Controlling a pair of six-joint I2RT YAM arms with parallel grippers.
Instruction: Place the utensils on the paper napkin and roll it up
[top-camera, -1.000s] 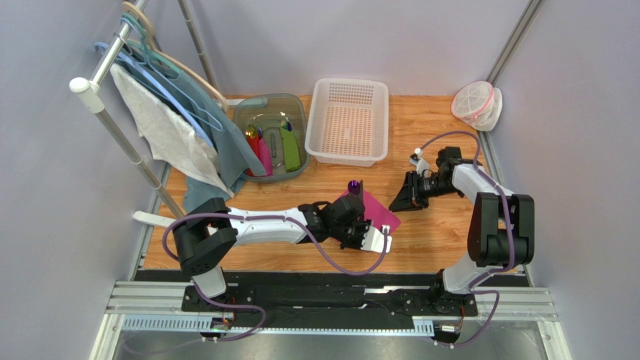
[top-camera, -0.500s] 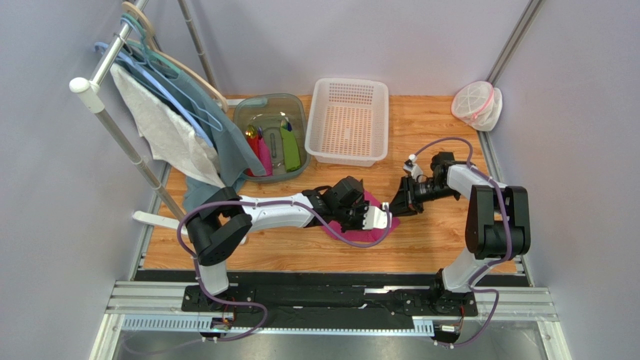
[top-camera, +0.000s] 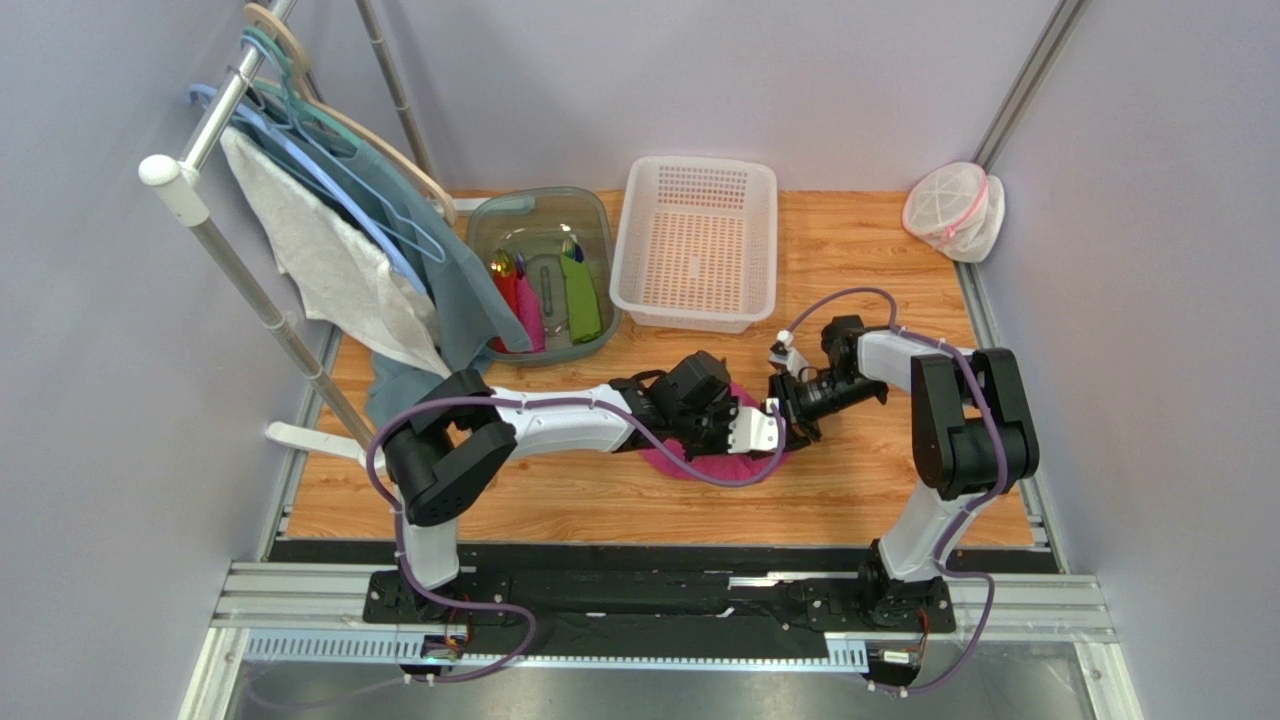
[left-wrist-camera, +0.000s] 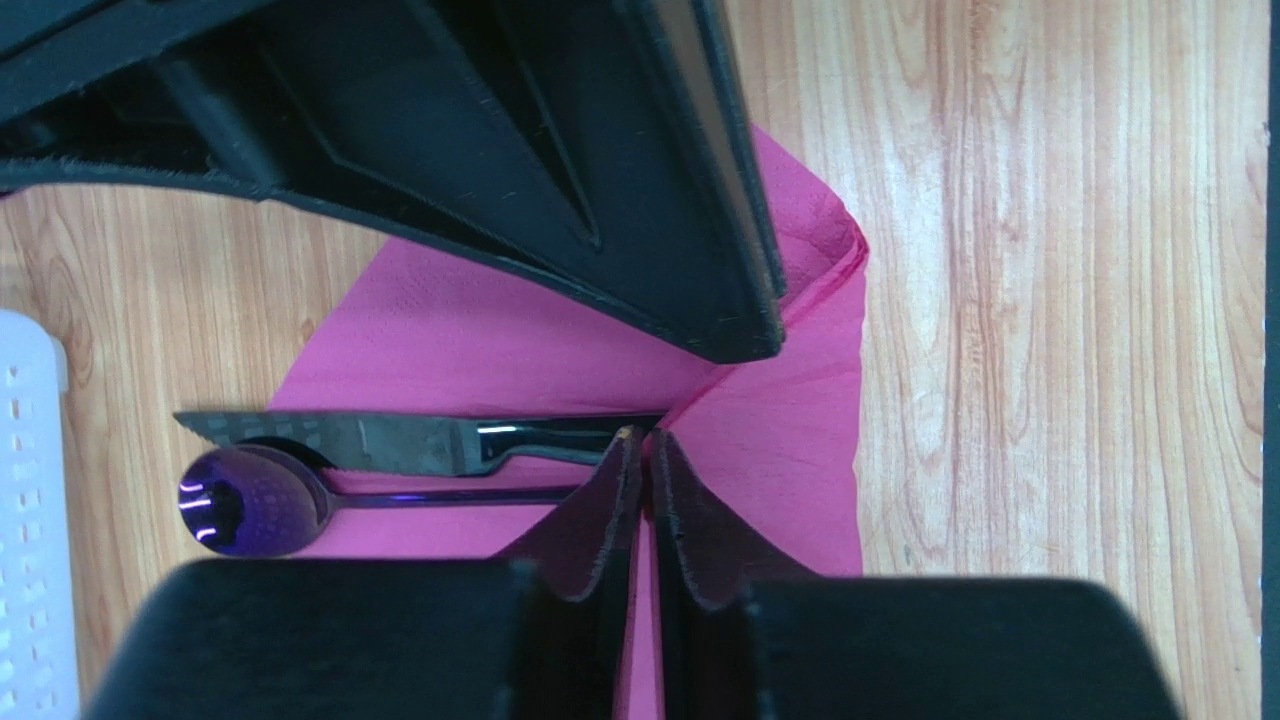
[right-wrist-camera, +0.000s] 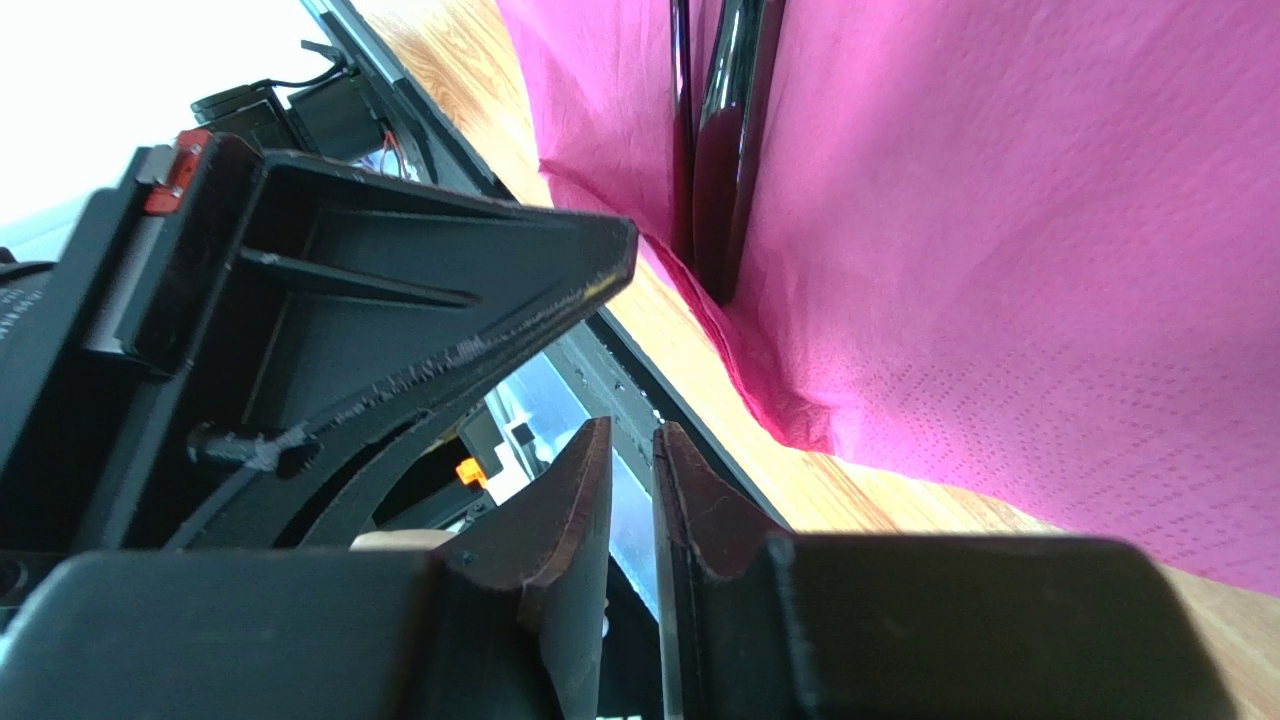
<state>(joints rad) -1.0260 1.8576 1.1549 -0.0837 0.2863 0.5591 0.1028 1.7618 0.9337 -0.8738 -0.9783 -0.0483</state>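
The magenta paper napkin lies on the wood table, one side folded over. The black knife and the purple spoon lie side by side on it, their handles under the fold. My left gripper is shut on the napkin's folded edge right at the handles. In the top view it sits over the napkin. My right gripper is slightly open and empty, just beside the fold; in the top view it nearly meets the left one. The right wrist view shows the handles tucked in the napkin.
A white basket stands behind the napkin, its edge in the left wrist view. A grey tub with green, pink and red items is to its left. A rack with hangers and cloths fills the left. A bag lies at the back right.
My left gripper has carried the napkin's edge away from the near side, folding it over the utensil handles. My right gripper has moved left, close to the fold.
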